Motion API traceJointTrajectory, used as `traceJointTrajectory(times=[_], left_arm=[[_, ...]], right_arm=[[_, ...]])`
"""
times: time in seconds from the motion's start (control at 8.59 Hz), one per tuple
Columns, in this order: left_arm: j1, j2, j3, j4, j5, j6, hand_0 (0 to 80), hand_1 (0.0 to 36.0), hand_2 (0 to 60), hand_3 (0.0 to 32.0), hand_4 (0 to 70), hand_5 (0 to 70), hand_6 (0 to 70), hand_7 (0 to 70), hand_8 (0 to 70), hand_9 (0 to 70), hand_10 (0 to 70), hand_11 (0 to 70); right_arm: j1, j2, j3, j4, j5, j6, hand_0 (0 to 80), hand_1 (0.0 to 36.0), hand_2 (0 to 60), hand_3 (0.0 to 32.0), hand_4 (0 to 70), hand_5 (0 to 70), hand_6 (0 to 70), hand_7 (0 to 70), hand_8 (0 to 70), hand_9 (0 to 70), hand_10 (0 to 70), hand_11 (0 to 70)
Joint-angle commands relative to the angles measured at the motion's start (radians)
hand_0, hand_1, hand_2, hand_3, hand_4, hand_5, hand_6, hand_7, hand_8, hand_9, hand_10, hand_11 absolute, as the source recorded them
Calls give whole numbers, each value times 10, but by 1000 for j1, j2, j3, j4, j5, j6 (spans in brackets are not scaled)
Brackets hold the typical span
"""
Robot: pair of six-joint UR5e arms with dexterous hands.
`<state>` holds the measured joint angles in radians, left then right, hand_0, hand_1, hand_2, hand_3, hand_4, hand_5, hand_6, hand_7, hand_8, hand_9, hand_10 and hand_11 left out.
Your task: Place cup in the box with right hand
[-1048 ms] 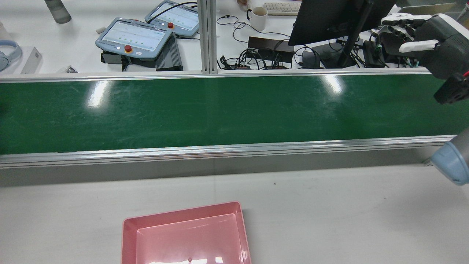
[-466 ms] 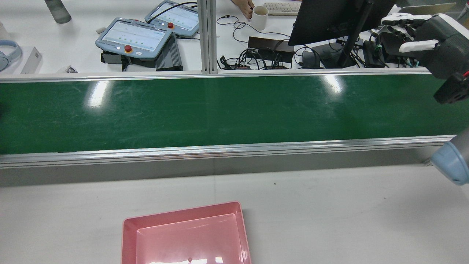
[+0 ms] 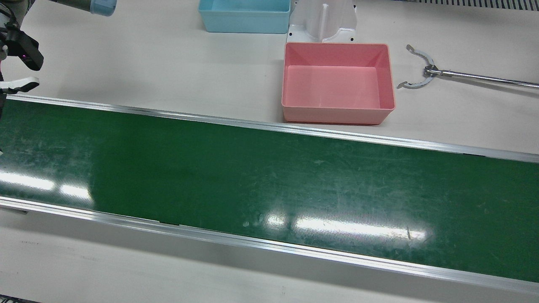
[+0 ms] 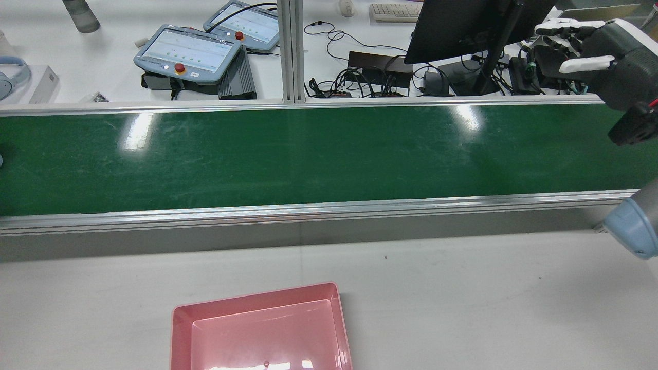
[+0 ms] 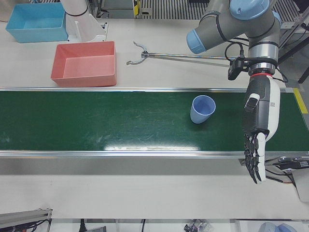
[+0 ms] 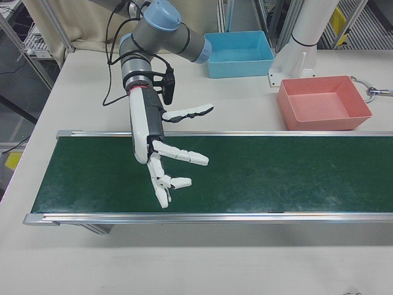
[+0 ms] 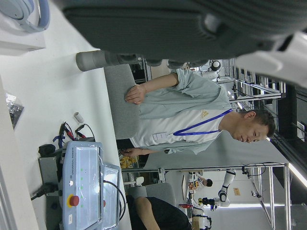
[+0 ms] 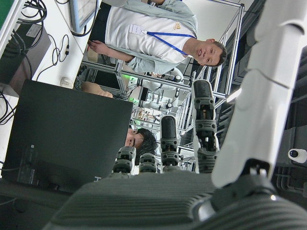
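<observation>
Farthest left, the left hand [image 5: 259,121] hangs over the left end of the green belt [image 3: 210,168], fingers straight and pointing out nearly level, released and holding nothing. Just right of it the blue cup [image 5: 203,109] stands upright on the belt, mouth up, touched by neither hand. Further right, on the white table [image 3: 147,63] on the robot's side of the belt, sits the empty pink box [image 5: 84,64], with a blue box [image 5: 34,21] beyond it. At the far right end the right hand [image 6: 161,158] hovers over the belt, fingers spread and slack, grasping nothing.

The cup is well apart from the 1 hand meant to take it. The risks I see:
1. The right arm must reach far to the left, close to the idle left hand, so the 2 could collide.
2. The cup looks light; a finger clipping its rim would likely tip it or send it rolling.
3. A loose hold could drop it short of the box wall.
</observation>
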<state>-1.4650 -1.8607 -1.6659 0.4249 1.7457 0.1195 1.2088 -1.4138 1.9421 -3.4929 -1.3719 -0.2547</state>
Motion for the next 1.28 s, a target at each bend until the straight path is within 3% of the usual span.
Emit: traceJointTrajectory(times=[0.0,1.16], left_arm=[[0,0,0,0,0,0,0,0,0,0,0,0,0,0,0,0,0,0],[0,0,0,0,0,0,0,0,0,0,0,0,0,0,0,0,0,0]], right_arm=[[0,-5,6,0,-1,2,560,123,0,0,350,54,97,430,18,94,67,114],[2,-5,6,0,-1,2,561,124,0,0,336,54,92,410,15,88,64,110]])
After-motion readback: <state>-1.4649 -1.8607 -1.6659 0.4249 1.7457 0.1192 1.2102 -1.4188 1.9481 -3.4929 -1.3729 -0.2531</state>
